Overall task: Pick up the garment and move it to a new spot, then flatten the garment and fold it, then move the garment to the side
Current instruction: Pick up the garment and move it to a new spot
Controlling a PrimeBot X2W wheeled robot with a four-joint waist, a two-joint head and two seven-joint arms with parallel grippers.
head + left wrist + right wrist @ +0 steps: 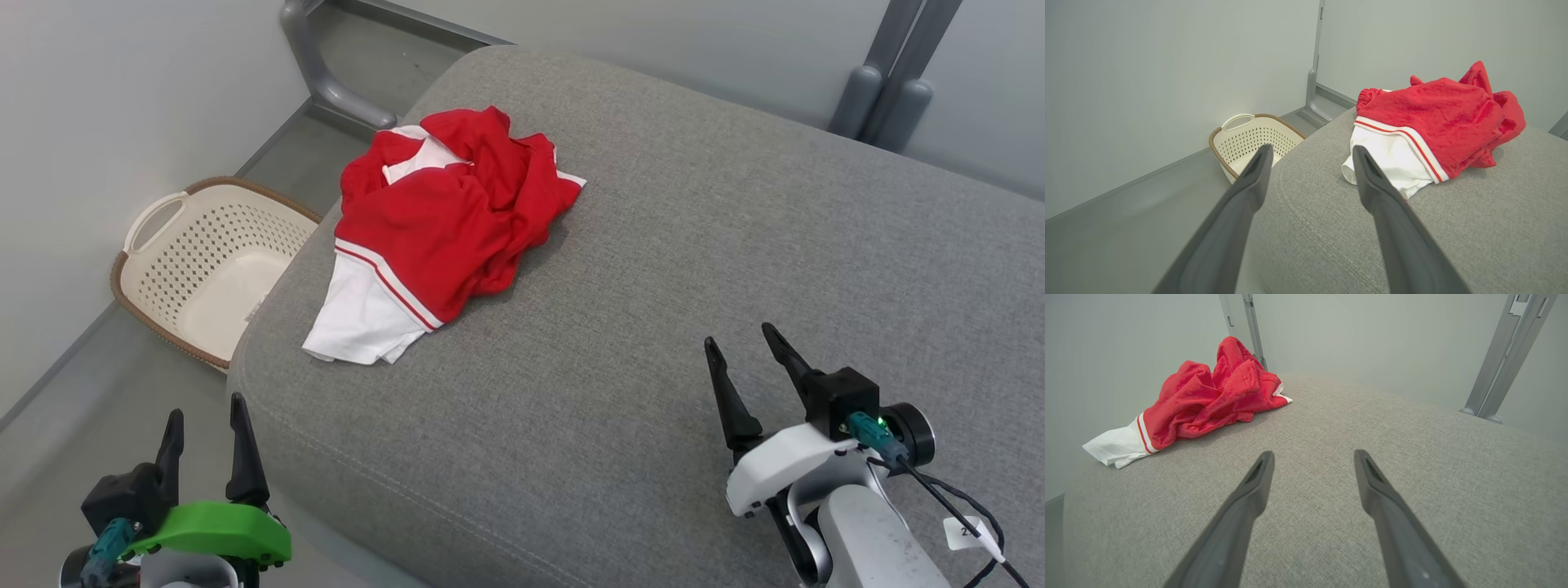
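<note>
The garment [445, 220] lies crumpled on the far left part of a grey cushion [653, 286], close to its left edge and well apart from both end effectors. Its long axis runs on a slant, from the near left to the far right in the head view. The white end points toward the robot and its left. The red bulk is heaped at the far end. The cloth is soft and looks like a slightly fuzzy knit, red over most of it, bunched into deep folds. A white band with a thin red stripe crosses it where the red meets the flat, smooth white panel. A small white corner pokes out at the far right side.

The cushion is covered in a coarse woven grey fabric, with rounded edges and a stitched seam along the near left corner. On the floor, just beside its left edge, stands a cream plastic basket [204, 245] with perforated walls, a loop handle and a brown rim.

The left end effector [205, 408] hangs off the near left corner, fingers spread wide, holding nothing. The right end effector [739, 335] is over the near right of the cushion, equally wide and bare.
</note>
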